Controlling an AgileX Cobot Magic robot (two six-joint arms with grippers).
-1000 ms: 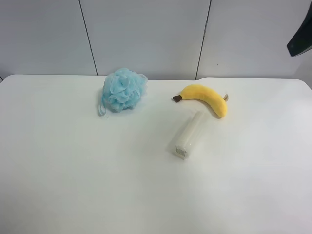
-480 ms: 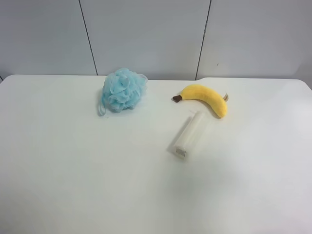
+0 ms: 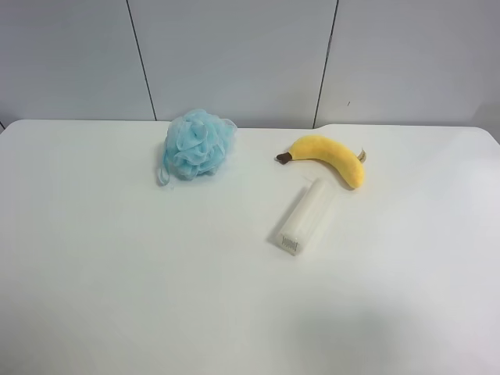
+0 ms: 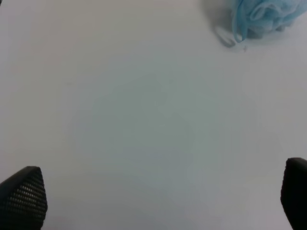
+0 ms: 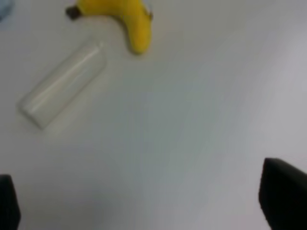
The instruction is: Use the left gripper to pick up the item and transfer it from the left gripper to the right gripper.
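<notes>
The yellow plush banana (image 3: 330,155) lies on the white table (image 3: 117,297) at the back right, its dark stem tip pointing toward the blue pouf. It also shows in the right wrist view (image 5: 124,19). No arm shows in the exterior high view. My left gripper (image 4: 153,201) is open and empty over bare table, with the pouf (image 4: 261,17) ahead of it and the banana out of its view. My right gripper (image 5: 144,201) is open and empty, well short of the banana.
A fluffy light-blue bath pouf (image 3: 199,145) sits at the back, left of the banana. A long white translucent packet (image 3: 303,216) lies just in front of the banana and also shows in the right wrist view (image 5: 62,84). A grey panelled wall (image 3: 234,55) stands behind the table.
A dark arm part at the exterior high view's top right corner a second ago has left the view. The banana, pouf and packet have not moved.
</notes>
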